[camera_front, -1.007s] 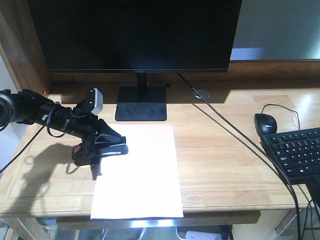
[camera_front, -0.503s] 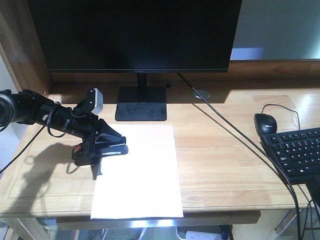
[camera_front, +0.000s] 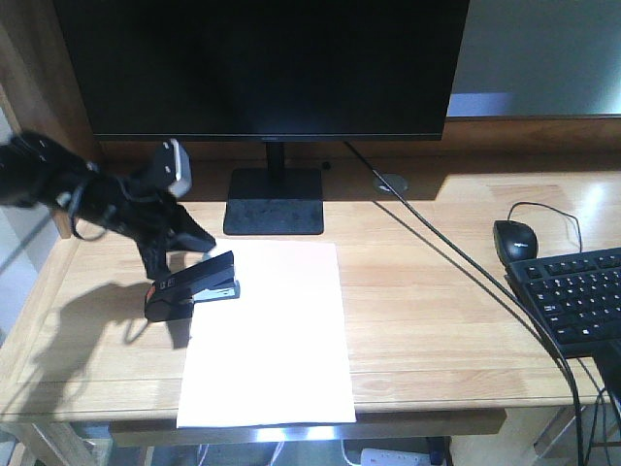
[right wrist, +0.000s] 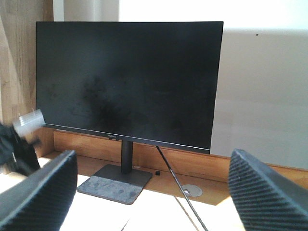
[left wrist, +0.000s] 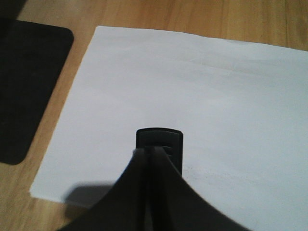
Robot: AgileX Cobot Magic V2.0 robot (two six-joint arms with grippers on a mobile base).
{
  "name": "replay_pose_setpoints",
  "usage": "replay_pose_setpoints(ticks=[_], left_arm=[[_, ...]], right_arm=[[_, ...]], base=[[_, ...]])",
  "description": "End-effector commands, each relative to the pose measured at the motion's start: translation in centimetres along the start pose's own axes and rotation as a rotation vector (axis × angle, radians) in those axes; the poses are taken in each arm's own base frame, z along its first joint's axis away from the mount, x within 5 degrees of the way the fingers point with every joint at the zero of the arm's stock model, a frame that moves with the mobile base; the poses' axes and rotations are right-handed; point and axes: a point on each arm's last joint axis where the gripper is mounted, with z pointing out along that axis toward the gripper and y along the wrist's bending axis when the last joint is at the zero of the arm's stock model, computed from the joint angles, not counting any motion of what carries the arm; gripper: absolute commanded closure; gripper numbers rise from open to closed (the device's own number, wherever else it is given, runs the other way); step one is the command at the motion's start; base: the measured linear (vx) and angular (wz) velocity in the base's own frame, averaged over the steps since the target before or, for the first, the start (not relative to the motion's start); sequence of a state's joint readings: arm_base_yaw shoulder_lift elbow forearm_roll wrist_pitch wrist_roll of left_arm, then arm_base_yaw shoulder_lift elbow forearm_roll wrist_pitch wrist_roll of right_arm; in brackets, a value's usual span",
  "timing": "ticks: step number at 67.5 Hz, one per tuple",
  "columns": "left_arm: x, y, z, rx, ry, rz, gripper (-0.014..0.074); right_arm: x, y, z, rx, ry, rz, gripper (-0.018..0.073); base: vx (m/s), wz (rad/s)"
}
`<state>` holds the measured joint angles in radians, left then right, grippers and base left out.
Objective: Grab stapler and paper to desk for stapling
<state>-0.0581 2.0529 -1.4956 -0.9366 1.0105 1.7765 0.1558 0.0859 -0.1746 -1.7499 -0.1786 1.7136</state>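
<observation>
The black stapler lies on the light-wood desk with its front end over the left edge of the white paper. A small orange-red patch shows at its rear. My left gripper hangs just above and behind the stapler, clear of it. In the left wrist view its fingers are pressed together, so the left gripper is shut and holds nothing. The stapler's front end shows just beyond the tips, on the paper. My right gripper is open wide and holds nothing.
A black monitor on a flat stand fills the back of the desk. A mouse and keyboard sit at the right edge. A black cable runs diagonally across the desk's right half.
My left gripper has stopped pressing down on the stapler and risen up and back to the left. The stapler stays on the paper's left edge.
</observation>
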Motion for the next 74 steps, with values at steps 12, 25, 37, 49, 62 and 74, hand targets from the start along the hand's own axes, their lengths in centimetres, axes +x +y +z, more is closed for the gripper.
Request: replay_pose_setpoints(ticks=[12,25,37,49,62,74], left_arm=[[-5.6,-1.8,-9.2,-0.316,0.13,-0.121,0.0603],[-7.5,-4.0,-14.7,-0.544,0.212,-0.261,0.0603],[-10.2,-6.4,-18.9,-0.71,0.02,-0.462,0.0603],[-12.6,-9.2,-22.5,-0.804,-0.18,-0.563,0.0603],[-13.3,-11.2,-24.6,-0.862,-0.206,-0.565,0.0603],[-13.1,-13.0,-25.4,-0.897,-0.246,-0.565,0.0603]], right_arm=[[-0.8,-0.3,0.1,0.032,-0.014,-0.046,-0.0035],[-0.8,-0.3,0.1,0.031,-0.014,-0.046,-0.0035],[-0.8,-0.3,0.1,0.031,-0.014,-0.046,-0.0035],[-0.8,-0.3,0.1,0.032,-0.014,-0.046,-0.0035],[-0.8,-0.3,0.1,0.032,-0.014,-0.046,-0.0035],[-0.8,-0.3,0.1,0.033,-0.014,-0.046,-0.0035]], base=[[0.0,0.0],[0.0,0.0],[0.0,0.0],[0.0,0.0],[0.0,0.0],[0.0,0.0]])
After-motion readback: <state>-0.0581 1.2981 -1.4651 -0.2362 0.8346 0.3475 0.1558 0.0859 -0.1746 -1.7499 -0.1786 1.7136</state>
